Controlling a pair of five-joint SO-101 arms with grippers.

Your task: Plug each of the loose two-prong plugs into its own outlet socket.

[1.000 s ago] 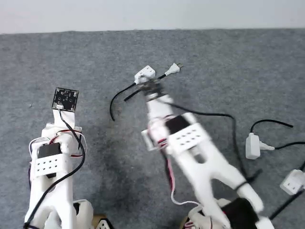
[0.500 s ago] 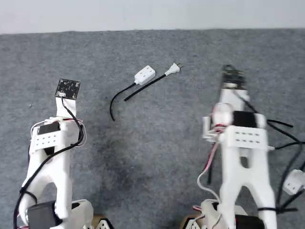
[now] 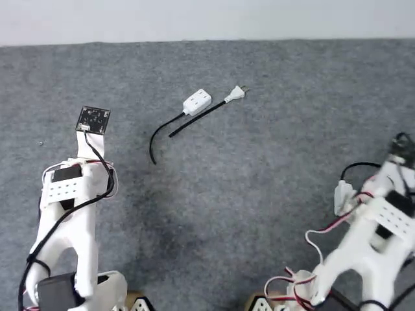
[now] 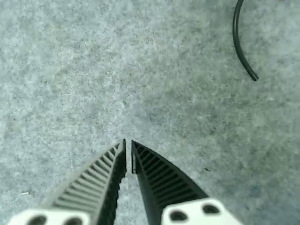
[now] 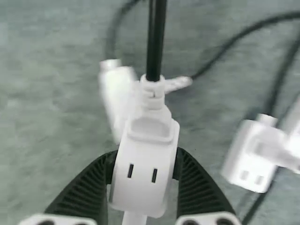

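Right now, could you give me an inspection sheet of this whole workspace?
Surface: grey carpet, flat.
Job's things: loose plug lies apart from free socket; held socket; second socket lying near it.
Clutter: nothing seen.
End effectors: left end effector shut, empty, above carpet; right end effector shut on held socket.
Cables: black cable leaves held socket; others trail from plug and sockets.
Surroundings: pale band beyond the carpet's far edge.

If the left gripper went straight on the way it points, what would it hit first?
Likely the bare grey mat; the left gripper points at it, and the black cord lies off to one side.
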